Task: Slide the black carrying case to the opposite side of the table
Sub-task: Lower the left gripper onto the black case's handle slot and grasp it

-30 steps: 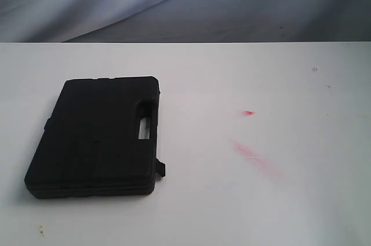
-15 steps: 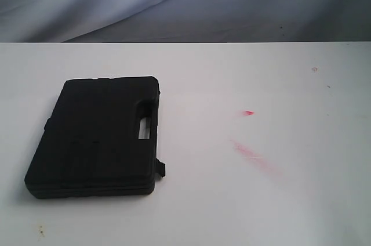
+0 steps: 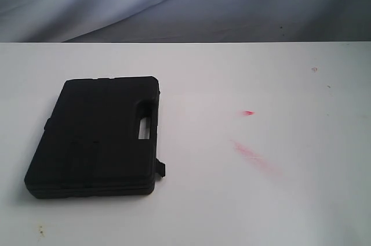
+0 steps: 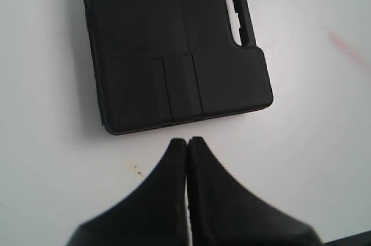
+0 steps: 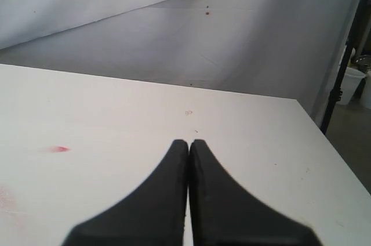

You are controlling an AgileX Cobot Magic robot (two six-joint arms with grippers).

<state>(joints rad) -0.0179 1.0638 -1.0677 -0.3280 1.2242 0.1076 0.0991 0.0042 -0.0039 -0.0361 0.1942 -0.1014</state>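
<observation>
Case (image 3: 98,136) lies flat, lid up, on the left half of the tabletop (image 3: 261,199), with its handle cutout (image 3: 144,128) facing the middle and a small latch (image 3: 162,169) sticking out at the near corner. The right half is bare apart from red smears (image 3: 255,156). Neither arm shows in the exterior view. Left tool (image 4: 187,141) has its two tips pressed together with nothing between them. In its own camera it sits just short of one short edge of the case, apart from it, roughly mid-edge. It is well above the tabletop. Right tool (image 5: 189,143) is likewise pinched closed and empty, looking out over open tabletop, with no case in its view. The slide has not begun. Risks as I judge them: the closed tips make a narrow contact, so a push off the centre of an edge would likely spin the case rather than carry it straight. A tip set too high could ride up onto the lid and skid across the smooth plastic — too low, and it drags on the tabletop. The protruding latch could catch a tip. A long push may outrun one arm's reach, leaving the case stranded mid-table, or run it too near the right edge.
</observation>
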